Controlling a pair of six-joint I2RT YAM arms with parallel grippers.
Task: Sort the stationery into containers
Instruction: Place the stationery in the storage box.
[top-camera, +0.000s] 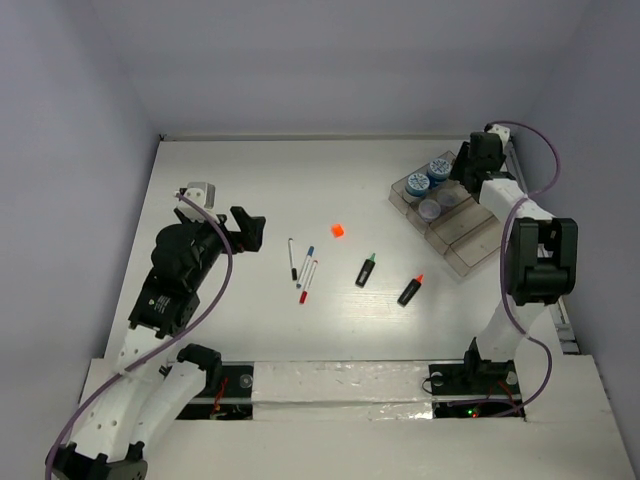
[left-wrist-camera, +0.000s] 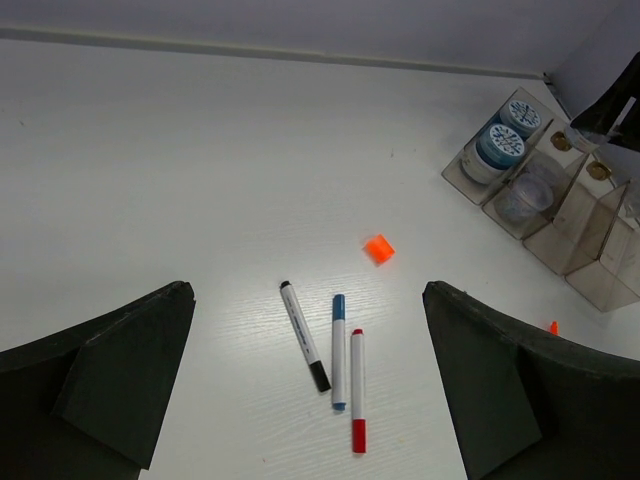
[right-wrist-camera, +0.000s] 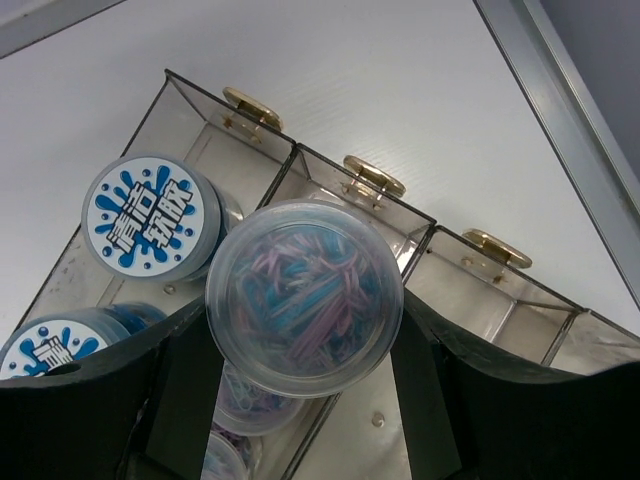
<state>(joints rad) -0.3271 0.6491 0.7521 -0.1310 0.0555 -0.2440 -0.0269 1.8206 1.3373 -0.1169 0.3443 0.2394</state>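
Left arm base sitting nearest, bottom left; left gripper (top-camera: 250, 228) hanging over bare table (top-camera: 250, 180), jaws fully apart, gripping nothing. Just right of it three pens are lying close together: black-capped pen (top-camera: 292, 258), blue-capped pen (top-camera: 305, 265), red-capped pen (top-camera: 308, 282). Orange cube (top-camera: 338, 230) is sitting farther back, apart from them. Green-tipped highlighter (top-camera: 366, 270) and orange-tipped highlighter (top-camera: 410, 290) are lying further right, nearer the tray. Right gripper (top-camera: 468, 168) is pinching a clear pot (right-wrist-camera: 304, 296), blue and purple bits inside, over the second compartment from the left of the clear tray (right-wrist-camera: 500, 290) at far right. Two more clear pots are sitting in that compartment. Two blue-lidded pots (right-wrist-camera: 156, 212) are filling the compartment to the left.
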